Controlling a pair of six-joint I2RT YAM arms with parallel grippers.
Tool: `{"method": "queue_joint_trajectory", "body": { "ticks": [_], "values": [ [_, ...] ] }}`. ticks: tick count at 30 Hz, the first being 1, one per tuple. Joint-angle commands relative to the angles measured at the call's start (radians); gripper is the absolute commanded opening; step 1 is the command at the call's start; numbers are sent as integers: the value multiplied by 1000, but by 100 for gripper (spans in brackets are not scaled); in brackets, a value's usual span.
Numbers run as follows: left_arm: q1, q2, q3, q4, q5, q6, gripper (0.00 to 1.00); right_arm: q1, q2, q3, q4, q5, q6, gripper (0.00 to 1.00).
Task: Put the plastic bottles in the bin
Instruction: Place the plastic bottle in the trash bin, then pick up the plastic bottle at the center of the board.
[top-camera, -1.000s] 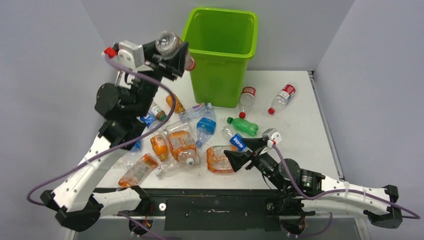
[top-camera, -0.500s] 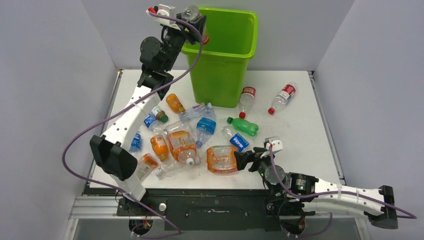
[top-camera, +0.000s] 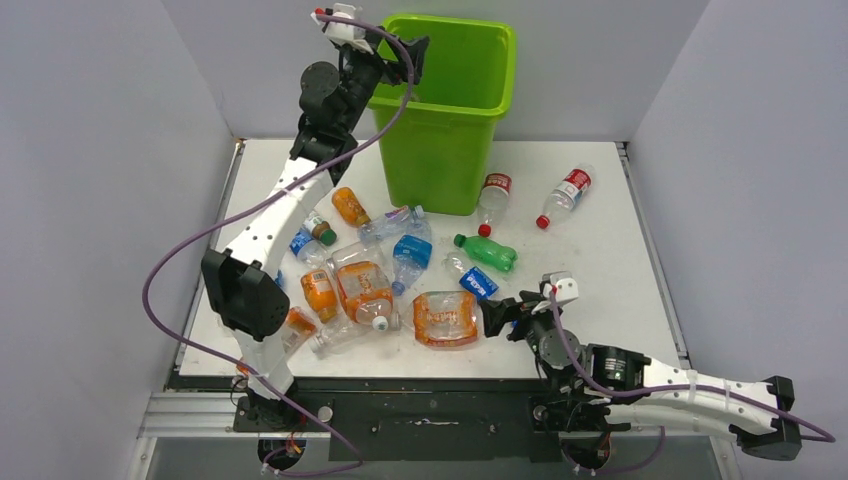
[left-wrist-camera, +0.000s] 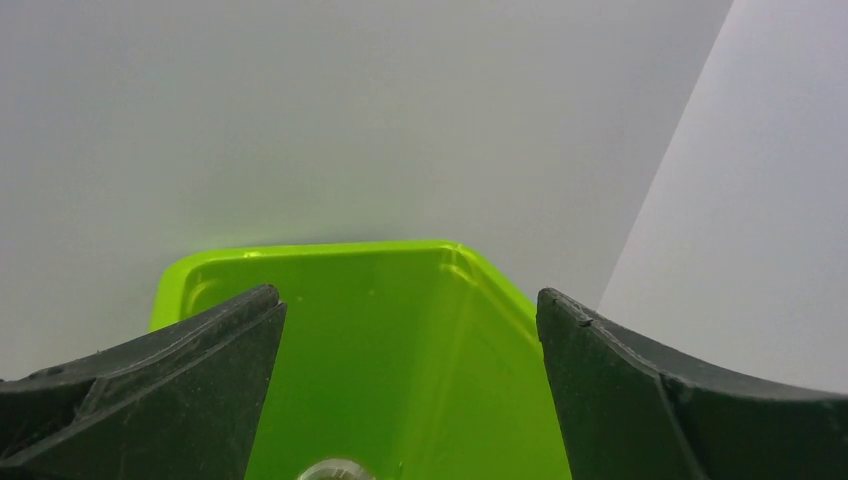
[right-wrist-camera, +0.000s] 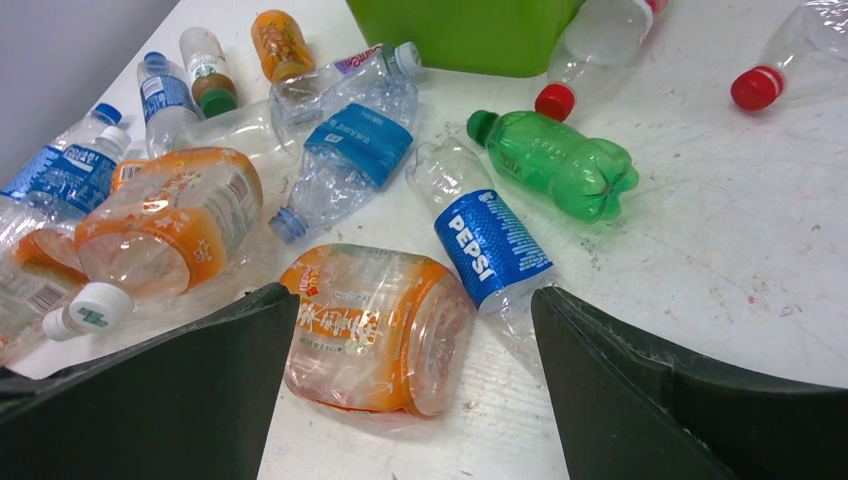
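Hovering over the far bin (top-camera: 440, 150), the left gripper (left-wrist-camera: 408, 300) stood wide open, empty; the right gripper (right-wrist-camera: 415, 295), also open, framed a crushed orange bottle (right-wrist-camera: 375, 330) on the near side, likely light, springy, best pinched across its flat middle.

White desk (top-camera: 600, 275), scuffed and speckled, enclosed on three sides by plain grey walls (top-camera: 100, 150); lighting even and diffuse.

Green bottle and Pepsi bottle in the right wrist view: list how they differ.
The green bottle is tinted green plastic; the Pepsi bottle is clear. The Pepsi bottle wears a blue label; the green bottle shows none. The green bottle looks plump; the Pepsi bottle's base end looks crumpled. Both lie on their sides on the table, close together.
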Motion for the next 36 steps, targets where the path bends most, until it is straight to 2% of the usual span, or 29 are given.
{"method": "queue_joint_trajectory", "body": {
  "ticks": [1, 4, 6, 13, 15, 17, 23, 27, 32, 36],
  "values": [
    [2, -192, -82, 122, -15, -43, 96, 5, -27, 80, -83, 88, 18, 90],
    [2, -354, -266, 174, -20, -51, 96, 5, -32, 101, -134, 122, 62, 90],
    [1, -471, -386, 137, -34, -46, 96, 4, -25, 111, -164, 136, 91, 90],
    [-7, -856, -758, -260, -114, 34, 96, -3, 71, 133, -221, 167, 167, 90],
    [-9, -945, -848, -368, -109, 63, 96, -35, 117, 131, -207, 132, 167, 90],
    [-26, -1013, -942, -412, -133, 86, 96, -112, 175, 125, -166, 29, 144, 90],
    [-39, -1087, -1131, -412, -117, -22, 96, -561, 292, 62, 27, -505, 91, 90],
    [-40, -1076, -1154, -424, -87, -64, 97, -750, 398, 32, 109, -658, 82, 90],
    [-62, -1086, -1179, -424, -85, -79, 97, -773, 515, -3, 225, -713, 77, 91],
    [-114, -1105, -1180, -435, -116, -48, 97, -739, 585, -8, 280, -708, 50, 90]
  ]
}}
